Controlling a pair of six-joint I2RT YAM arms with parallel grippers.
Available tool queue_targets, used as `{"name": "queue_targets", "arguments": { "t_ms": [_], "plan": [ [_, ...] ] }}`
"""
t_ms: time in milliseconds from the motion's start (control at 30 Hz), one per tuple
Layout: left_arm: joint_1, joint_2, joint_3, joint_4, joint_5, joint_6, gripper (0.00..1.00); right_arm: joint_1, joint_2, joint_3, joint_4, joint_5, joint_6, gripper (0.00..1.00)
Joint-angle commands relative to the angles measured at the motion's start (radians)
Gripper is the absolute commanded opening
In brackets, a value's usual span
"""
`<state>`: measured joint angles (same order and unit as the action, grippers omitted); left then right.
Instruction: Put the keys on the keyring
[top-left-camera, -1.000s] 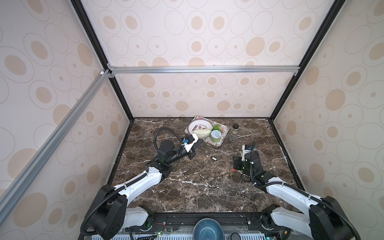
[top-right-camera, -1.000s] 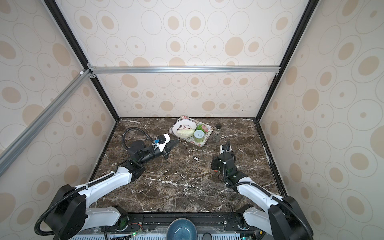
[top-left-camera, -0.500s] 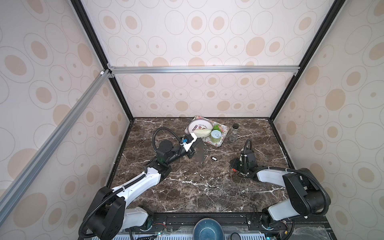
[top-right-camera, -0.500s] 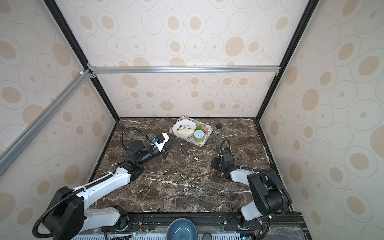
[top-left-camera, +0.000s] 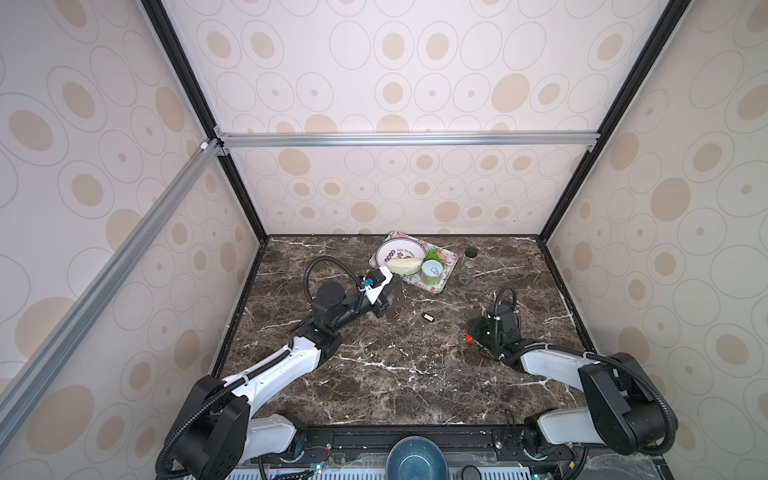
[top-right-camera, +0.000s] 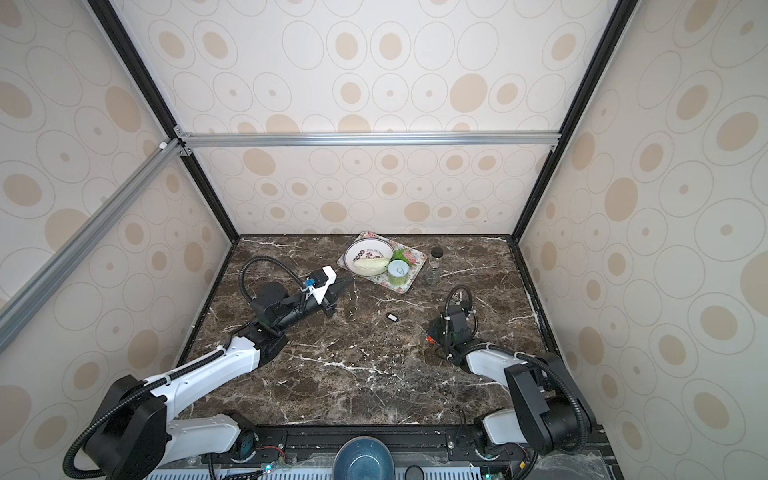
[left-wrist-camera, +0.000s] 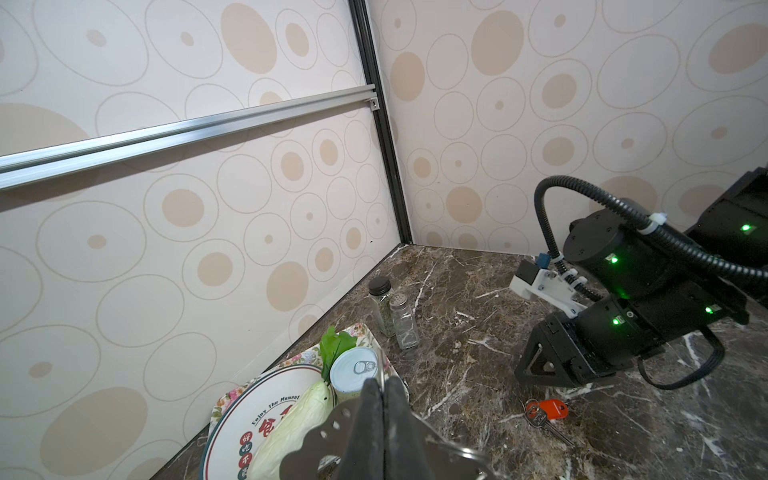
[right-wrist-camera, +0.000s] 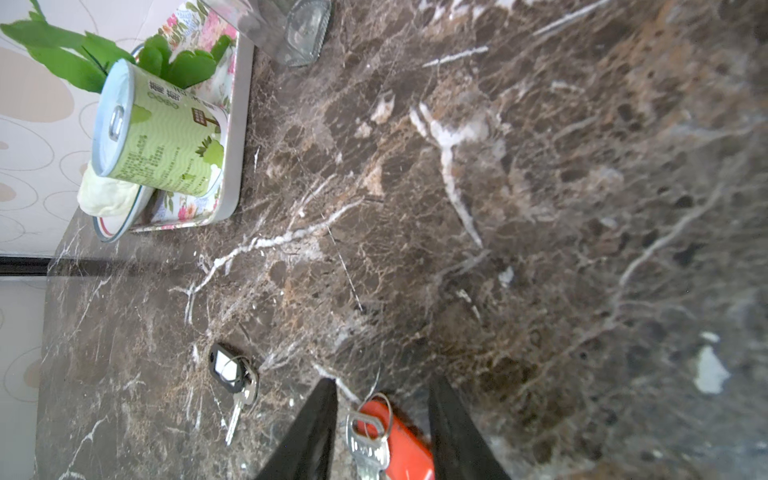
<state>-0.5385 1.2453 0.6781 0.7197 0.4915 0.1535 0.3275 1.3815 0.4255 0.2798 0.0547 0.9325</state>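
Note:
My left gripper (left-wrist-camera: 383, 386) is shut on the keyring (left-wrist-camera: 328, 432), a flat grey metal ring with small holes along its rim. It holds the ring off the table beside the tray; in a top view this gripper (top-left-camera: 392, 287) is left of centre. The red-tag key (right-wrist-camera: 395, 440) lies on the marble between the open fingers of my right gripper (right-wrist-camera: 382, 415), and neither finger touches it. In both top views that key (top-left-camera: 469, 338) (top-right-camera: 429, 340) shows at the right gripper's tip. The black-tag key (right-wrist-camera: 226, 372) with a white label lies alone mid-table (top-left-camera: 428, 317).
A floral tray (top-left-camera: 449, 266) at the back holds a white plate (top-left-camera: 395, 249), a pale cabbage (top-left-camera: 405, 266) and a green can (top-left-camera: 432, 272). Two glass shakers (left-wrist-camera: 399, 316) stand beside it. A blue bowl (top-left-camera: 413, 459) sits at the front edge. Patterned walls enclose three sides.
My right arm has swung and turned its wrist, bringing the gripper over the red-tag key with its jaws wider apart. The left gripper has moved only slightly with the keyring.

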Motion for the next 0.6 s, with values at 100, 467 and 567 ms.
{"name": "queue_targets", "arguments": {
  "t_ms": [100,467,567],
  "plan": [
    [0.005,-0.027,0.008,0.053,0.014,-0.008,0.00,0.032,0.065,0.006,0.063,-0.030,0.034,0.37],
    [0.005,-0.016,0.015,0.048,-0.002,0.000,0.00,0.052,0.180,0.106,0.074,-0.086,-0.008,0.30],
    [0.005,-0.023,0.014,0.044,-0.014,0.004,0.00,0.052,0.208,0.138,0.067,-0.089,-0.028,0.26]
  ]
}}
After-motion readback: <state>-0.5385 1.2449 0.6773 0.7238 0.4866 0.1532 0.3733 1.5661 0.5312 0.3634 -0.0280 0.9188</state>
